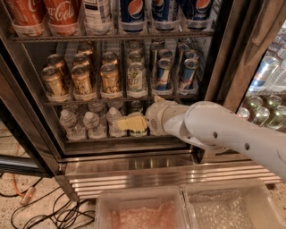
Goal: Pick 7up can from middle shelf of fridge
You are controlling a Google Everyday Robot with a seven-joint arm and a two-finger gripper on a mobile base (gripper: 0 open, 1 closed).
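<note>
1. Your pale-yellow gripper (129, 123) hung under the dark wire middle shelf (85, 102); open or closed, couldn't tell.
2. Silvery-white, green-lettered 7up can (136, 79) stood front-row there, tight between a gold can (110, 79) and a blue-silver can (163, 75).

The fridge (222, 53) stands open, and the white arm (223, 132) reaches in from the right. Its gripper (125, 124) hangs low, in front of the small water bottles (89, 123) on the bottom rack, below the rail of the middle shelf (89, 101). Up on that shelf the 7up can (136, 78) stands upright in the front row, untouched, well clear of the gripper. Gold cans (82, 80) stand to its left and slim blue-silver cans (163, 74) to its right. Above them is a row of Coke cans (62, 13) and Pepsi cans (132, 11). Two clear plastic bins (143, 210) sit below the steel base, and cables (49, 210) trail over the floor at the left.
</note>
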